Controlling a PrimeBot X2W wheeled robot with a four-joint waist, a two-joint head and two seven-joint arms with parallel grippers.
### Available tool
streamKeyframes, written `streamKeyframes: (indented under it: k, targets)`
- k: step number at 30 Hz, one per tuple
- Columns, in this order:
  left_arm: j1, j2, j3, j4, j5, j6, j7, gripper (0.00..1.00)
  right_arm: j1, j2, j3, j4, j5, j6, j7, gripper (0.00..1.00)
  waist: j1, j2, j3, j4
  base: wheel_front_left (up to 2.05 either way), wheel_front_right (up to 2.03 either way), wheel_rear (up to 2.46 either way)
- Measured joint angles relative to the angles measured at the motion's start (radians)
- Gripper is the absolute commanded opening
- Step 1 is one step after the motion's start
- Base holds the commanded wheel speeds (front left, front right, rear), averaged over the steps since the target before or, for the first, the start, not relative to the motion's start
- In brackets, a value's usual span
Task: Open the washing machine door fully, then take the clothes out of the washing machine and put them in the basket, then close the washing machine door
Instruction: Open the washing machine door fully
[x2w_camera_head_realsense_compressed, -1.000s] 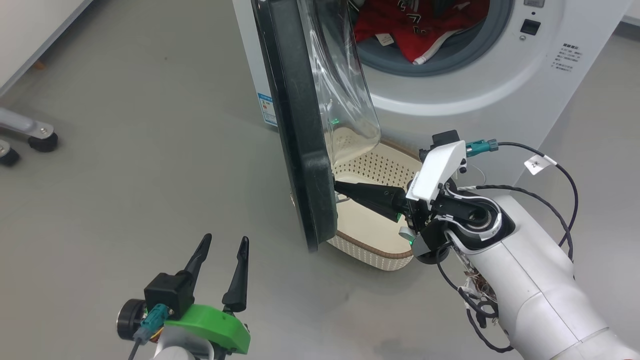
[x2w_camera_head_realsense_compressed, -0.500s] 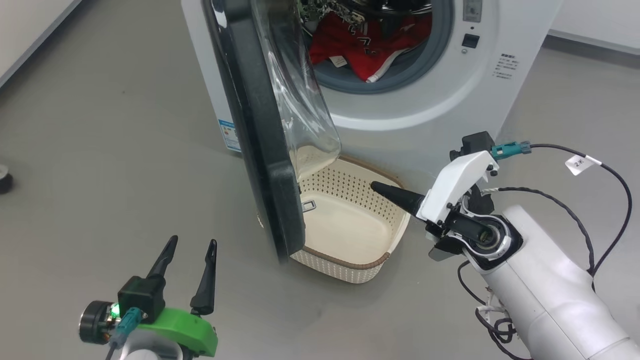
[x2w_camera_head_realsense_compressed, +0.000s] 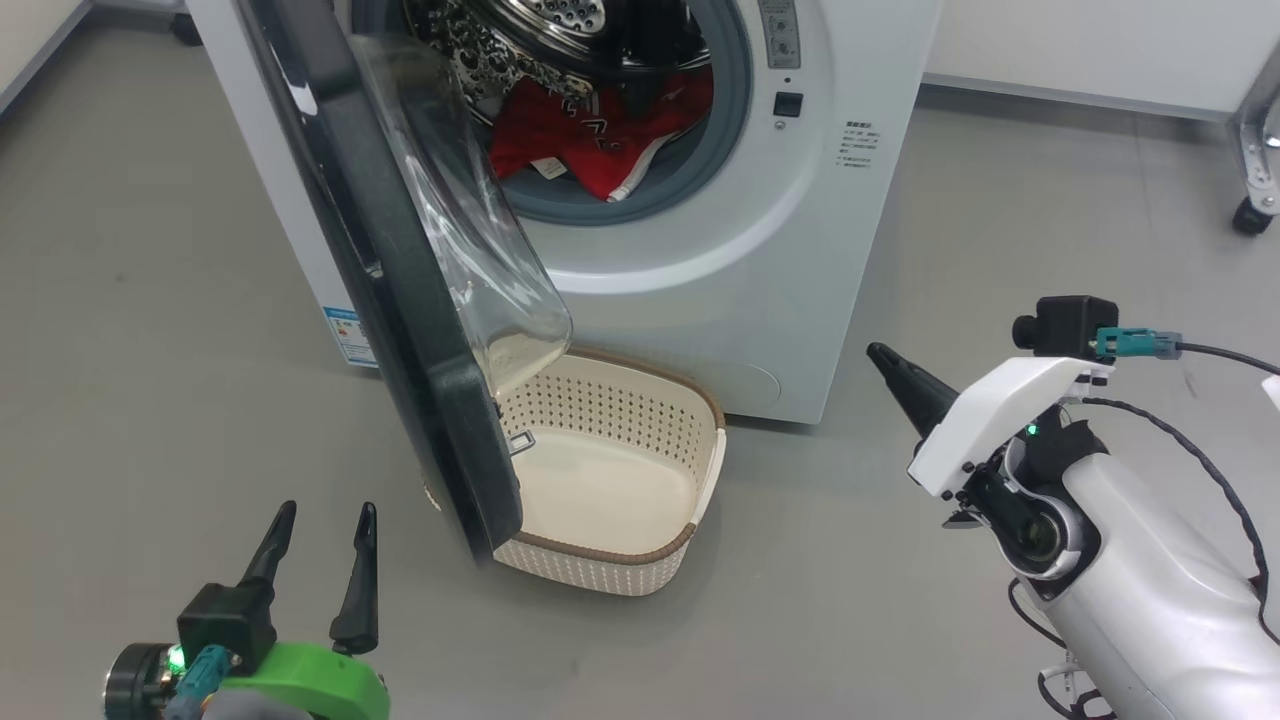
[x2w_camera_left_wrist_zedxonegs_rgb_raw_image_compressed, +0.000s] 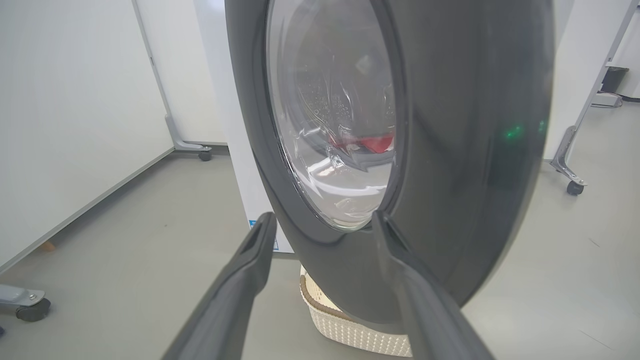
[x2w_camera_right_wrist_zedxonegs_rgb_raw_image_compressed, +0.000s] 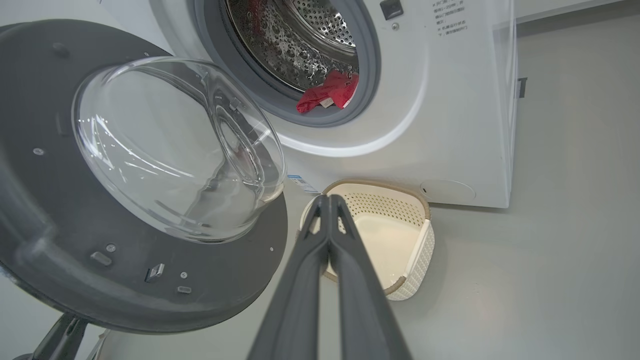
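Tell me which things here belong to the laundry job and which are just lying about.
Job: door, clothes, washer, basket.
Lying about: wheeled frame, white panel, castor.

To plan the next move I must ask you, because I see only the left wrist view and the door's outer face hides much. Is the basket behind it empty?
Observer: Yes. In the head view the basket is empty; its bottom is bare.
Operator: Is the right gripper touching the door?
Observer: No. The right gripper is shut, holds nothing and stands apart from the washing machine door, to the right of the basket.
Operator: Where do the clothes lie?
Observer: The clothes, red, lie inside the washing machine, low at its opening.
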Motion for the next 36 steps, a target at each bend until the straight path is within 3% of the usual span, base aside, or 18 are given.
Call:
streamKeyframes:
  k: [7,21,29,30,31,36]
  targets:
    - [0.031,0.001,0.021,-0.01,0.0,0.0,0.0,1.0,0.05,-0.066,0.007,-0.034,-0.145,-0.003,-0.158,0.0,0.0,0.0,-0.024,-0.057,0.0,0.0,0.0]
    - [0.057,-0.004,0.049,-0.031,0.0,-0.003,0.0,1.0,0.199,-0.111,0.0,-0.093,-0.278,-0.117,-0.376,0.0,0.0,0.0,-0.046,-0.12,0.0,0.0,0.0]
    - [0.057,-0.017,0.067,-0.043,0.0,-0.003,0.0,1.0,0.283,-0.121,-0.019,-0.113,-0.298,-0.166,-0.404,0.0,0.0,0.0,-0.041,-0.124,0.0,0.0,0.0]
    - [0.057,-0.017,0.069,-0.044,0.0,-0.006,0.0,1.0,0.291,-0.121,-0.02,-0.119,-0.305,-0.168,-0.407,0.24,0.0,0.0,-0.04,-0.124,0.0,0.0,0.0]
    - [0.058,-0.017,0.07,-0.044,0.0,-0.006,0.0,1.0,0.298,-0.121,-0.025,-0.126,-0.311,-0.169,-0.41,1.0,0.0,0.0,-0.039,-0.125,0.0,0.0,0.0]
    - [0.061,-0.018,0.082,-0.046,0.0,-0.006,0.0,1.0,0.334,-0.114,-0.059,-0.154,-0.317,-0.181,-0.416,1.0,0.0,0.0,-0.037,-0.125,0.0,0.0,0.0]
